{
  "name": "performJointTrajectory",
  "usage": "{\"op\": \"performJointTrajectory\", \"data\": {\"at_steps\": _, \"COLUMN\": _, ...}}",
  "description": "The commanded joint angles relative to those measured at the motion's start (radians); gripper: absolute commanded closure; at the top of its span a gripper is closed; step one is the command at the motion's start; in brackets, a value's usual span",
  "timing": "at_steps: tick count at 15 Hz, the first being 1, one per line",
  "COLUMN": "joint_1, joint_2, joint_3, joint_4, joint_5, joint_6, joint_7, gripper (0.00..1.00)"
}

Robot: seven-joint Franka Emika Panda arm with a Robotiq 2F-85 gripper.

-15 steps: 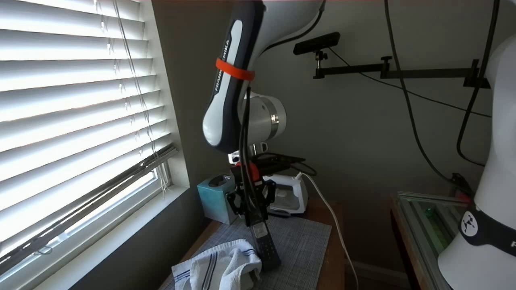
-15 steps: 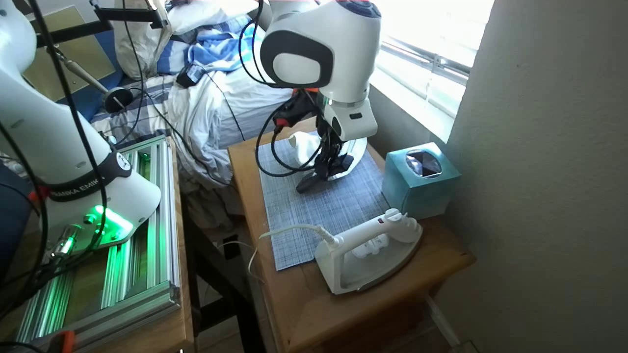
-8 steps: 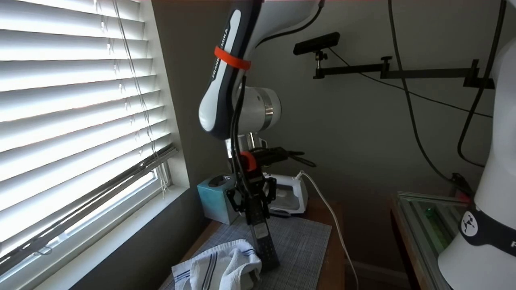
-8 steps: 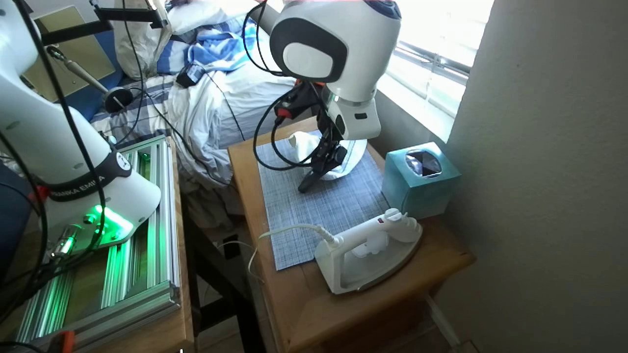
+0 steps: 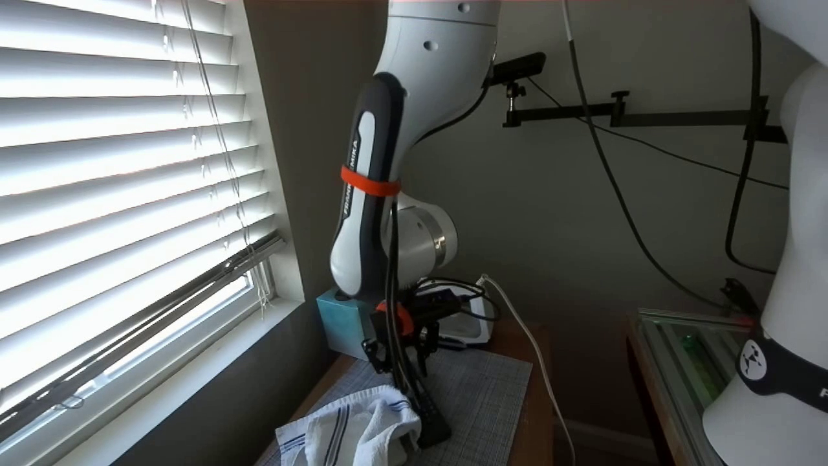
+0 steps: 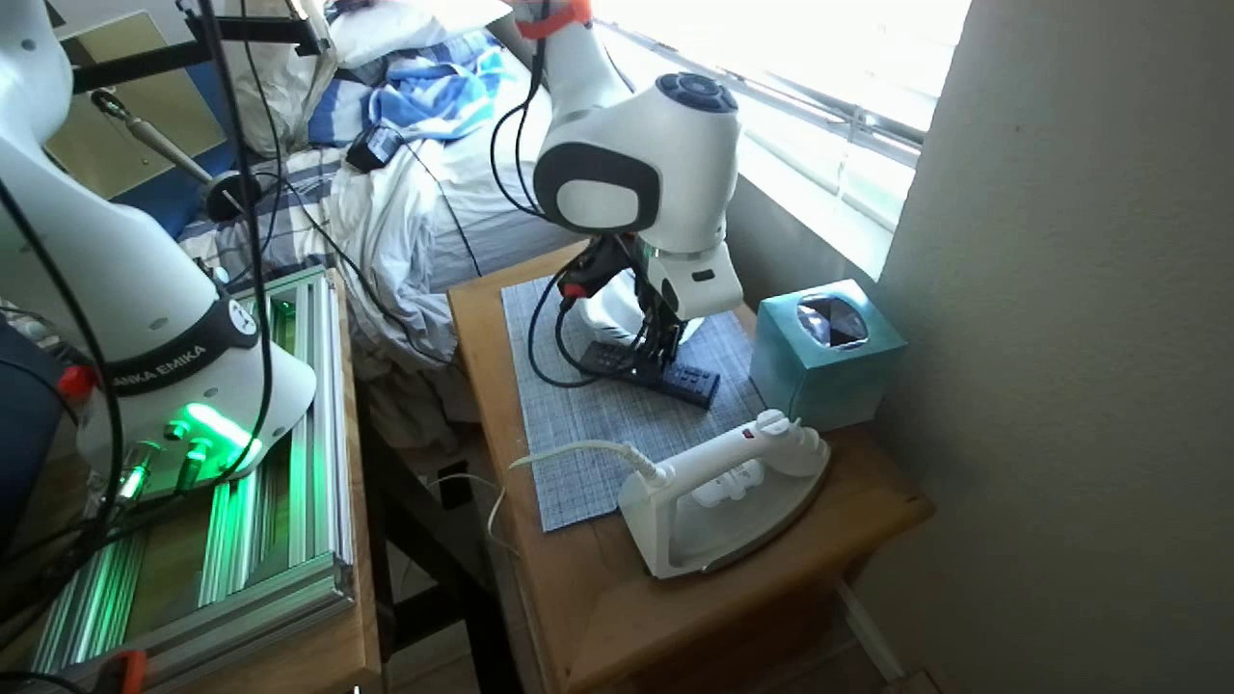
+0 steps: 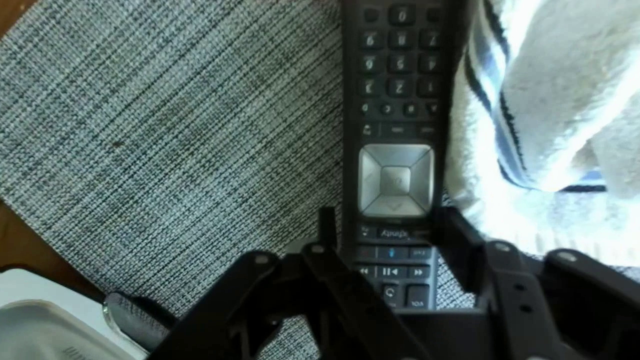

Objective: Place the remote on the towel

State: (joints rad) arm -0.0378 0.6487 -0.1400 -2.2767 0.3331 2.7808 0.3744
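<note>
The black remote (image 7: 396, 180) lies level, buttons up, on or just above the mat; I cannot tell if its whole length touches. It also shows in both exterior views (image 5: 432, 421) (image 6: 689, 381). My gripper (image 7: 384, 222) points down with its fingers (image 7: 327, 225) on the remote's two long sides, near its middle, and looks shut on it; a thin strip of mat shows beside one fingertip. The white towel (image 5: 343, 421) with blue stripes lies crumpled right beside the remote, and shows at the right of the wrist view (image 7: 560, 125) and behind the gripper (image 6: 612, 313).
A grey woven mat (image 6: 598, 453) covers part of the wooden table (image 6: 617, 617). A white iron (image 6: 718, 501) with a cord (image 5: 533, 349) and a teal tissue box (image 6: 819, 366) stand on the table. The window blinds (image 5: 116, 162) are close to the arm.
The arm has come down. The remote hung tilted, number end down, from the gripper; now it lies level at the mat beside the towel. The towel has not moved.
</note>
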Motion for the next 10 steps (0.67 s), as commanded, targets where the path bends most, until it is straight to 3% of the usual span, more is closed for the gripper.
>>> {"op": "performJointTrajectory", "data": {"at_steps": 1, "joint_1": 0.020, "joint_2": 0.056, "joint_3": -0.008, "joint_4": 0.015, "joint_5": -0.004, "joint_6": 0.100, "joint_7": 0.036, "gripper": 0.36}}
{"op": "performJointTrajectory", "data": {"at_steps": 2, "joint_1": 0.015, "joint_2": 0.045, "joint_3": 0.001, "joint_4": -0.005, "joint_5": 0.004, "joint_6": 0.132, "joint_7": 0.029, "gripper": 0.17}}
{"op": "performJointTrajectory", "data": {"at_steps": 5, "joint_1": -0.005, "joint_2": -0.006, "joint_3": 0.034, "joint_4": -0.072, "joint_5": 0.027, "joint_6": 0.257, "joint_7": 0.007, "gripper": 0.01}}
{"op": "performJointTrajectory", "data": {"at_steps": 10, "joint_1": -0.005, "joint_2": 0.003, "joint_3": 0.041, "joint_4": -0.089, "joint_5": 0.031, "joint_6": 0.295, "joint_7": 0.021, "gripper": 0.00}}
